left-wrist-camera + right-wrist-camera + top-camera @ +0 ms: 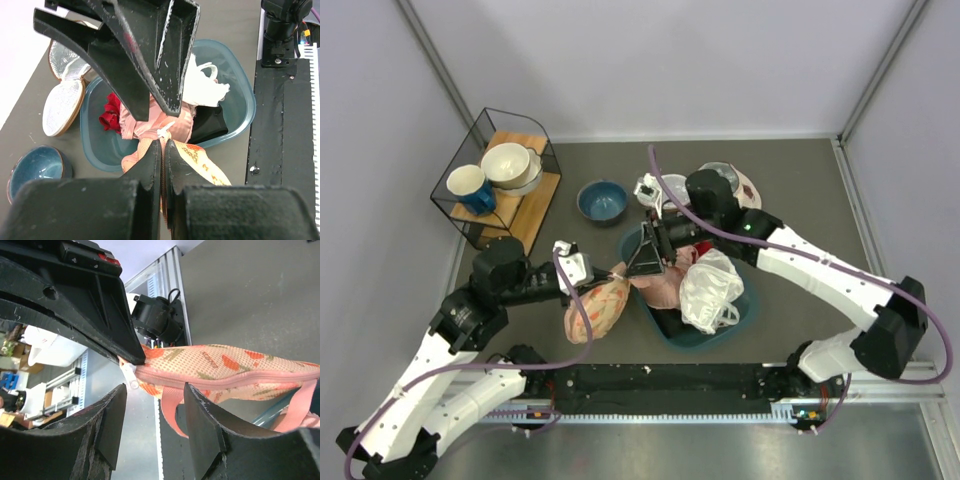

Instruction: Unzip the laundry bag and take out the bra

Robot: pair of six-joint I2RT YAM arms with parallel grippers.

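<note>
Grey table (800,180): one laundry bag (598,310), one basin (745,312), left gripper (615,271), right gripper (634,268)

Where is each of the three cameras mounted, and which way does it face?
Top external: above and behind the arms, facing down at the table; both arms show.
Left wrist: on the left arm, facing along its shut left pincer toward the teal basin.
Right wrist: on the right arm, facing through the open right pincer at the laundry bag's zip edge.
Shared: all show that bag.
</note>
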